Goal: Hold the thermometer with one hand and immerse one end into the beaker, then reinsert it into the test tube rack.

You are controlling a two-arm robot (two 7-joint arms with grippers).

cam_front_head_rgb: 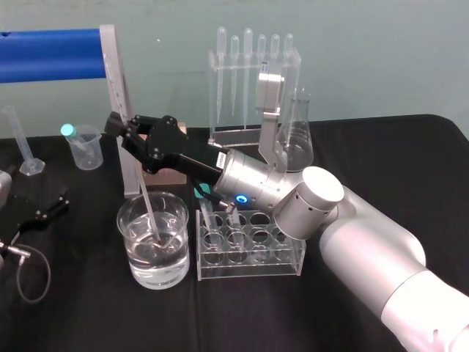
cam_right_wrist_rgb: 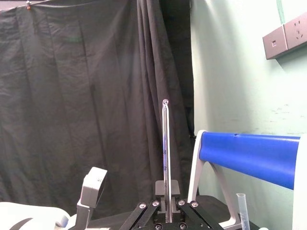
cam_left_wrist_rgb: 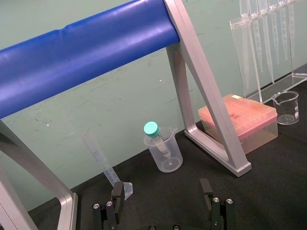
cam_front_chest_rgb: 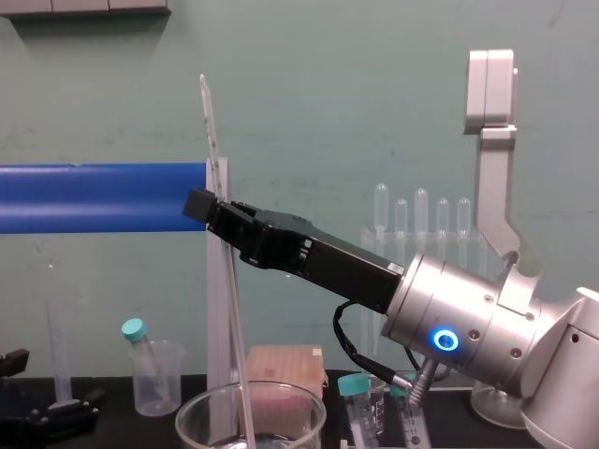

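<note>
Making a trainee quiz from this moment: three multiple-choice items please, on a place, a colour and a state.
1. The thermometer's lower end is: A in the beaker; B in the rack; C on the table.
2. The cap on the tube in the small cup is: A red; B teal; C yellow.
3. The right gripper is: A open; B shut on the thermometer; C shut on a pipette.
Answers: 1A, it dips into the water; 2B, teal in the left wrist view; 3B, it clamps the thermometer.
The left gripper sits parked, open, at the left.
</note>
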